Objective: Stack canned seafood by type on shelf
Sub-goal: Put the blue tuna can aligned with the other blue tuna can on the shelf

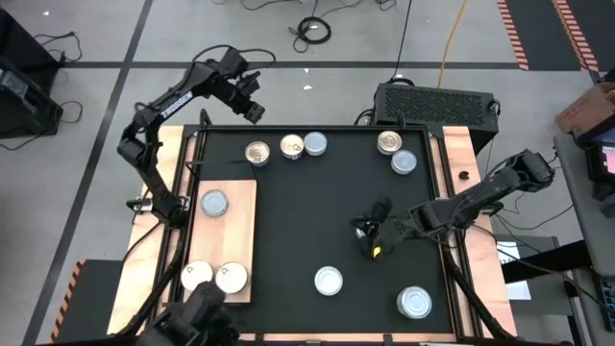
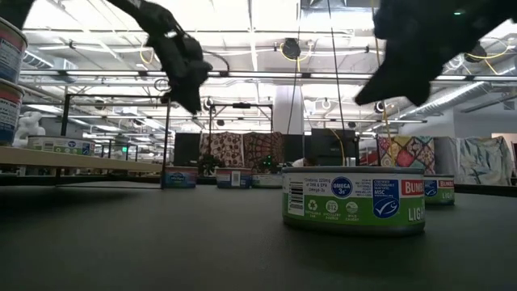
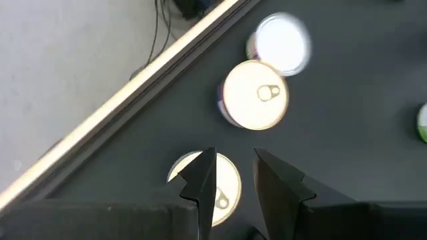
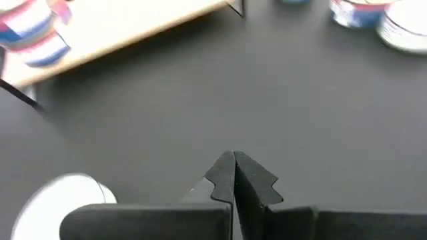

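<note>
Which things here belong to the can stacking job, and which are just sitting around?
Part of the job:
- loose tins on the black mat, such as one by the left gripper, tin
- wooden shelf with several tins
- right gripper, shut, empty

Just lying about:
- black box behind the table
- floor cables

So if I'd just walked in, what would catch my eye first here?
Probably the round tins scattered over the black mat, several already sitting on the light wooden shelf at the left. Then the two dark arms: the left gripper hangs over the far edge above a gold-topped tin with its fingers apart, while the right gripper hovers mid-mat, empty, fingers together.
</note>
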Action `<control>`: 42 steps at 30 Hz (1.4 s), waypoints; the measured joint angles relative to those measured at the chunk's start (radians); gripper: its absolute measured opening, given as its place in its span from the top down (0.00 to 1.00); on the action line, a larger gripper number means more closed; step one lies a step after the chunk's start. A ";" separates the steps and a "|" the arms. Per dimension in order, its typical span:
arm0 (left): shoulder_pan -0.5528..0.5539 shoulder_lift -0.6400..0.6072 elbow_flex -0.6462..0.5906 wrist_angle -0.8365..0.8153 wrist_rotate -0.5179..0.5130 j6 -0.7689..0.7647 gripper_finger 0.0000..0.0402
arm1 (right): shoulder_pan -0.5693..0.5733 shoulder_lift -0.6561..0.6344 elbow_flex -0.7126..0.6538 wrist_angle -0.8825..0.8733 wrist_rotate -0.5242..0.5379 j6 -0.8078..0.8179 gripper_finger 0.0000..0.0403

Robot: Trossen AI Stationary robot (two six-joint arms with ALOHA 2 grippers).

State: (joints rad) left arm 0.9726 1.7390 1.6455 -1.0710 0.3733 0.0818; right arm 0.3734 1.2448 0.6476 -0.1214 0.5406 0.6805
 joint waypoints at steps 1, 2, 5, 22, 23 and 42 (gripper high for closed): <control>0.000 -0.023 0.000 -0.005 0.000 0.010 0.75 | -0.015 0.015 0.000 0.044 -0.019 -0.032 1.00; -0.003 -0.050 0.000 -0.012 0.000 0.020 0.75 | -0.032 0.029 0.000 0.079 -0.039 -0.059 1.00; -0.018 -0.136 -0.009 -0.017 0.000 0.035 0.75 | -0.105 0.072 0.000 0.196 -0.095 -0.140 1.00; -0.261 -0.667 -0.507 0.381 0.063 -0.011 0.75 | -0.872 0.674 0.706 0.127 -0.596 -0.358 1.00; -0.280 -0.699 -0.535 0.404 0.064 -0.026 0.75 | -0.882 0.721 0.771 0.084 -0.597 -0.361 1.00; -0.393 -0.929 -0.623 0.405 0.040 -0.073 0.75 | -0.914 1.176 1.516 -0.486 -0.595 -0.369 1.00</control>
State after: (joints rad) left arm 0.5800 0.8104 1.0225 -0.6661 0.4132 0.0083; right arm -0.5404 2.4209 2.1635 -0.6071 -0.0543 0.3116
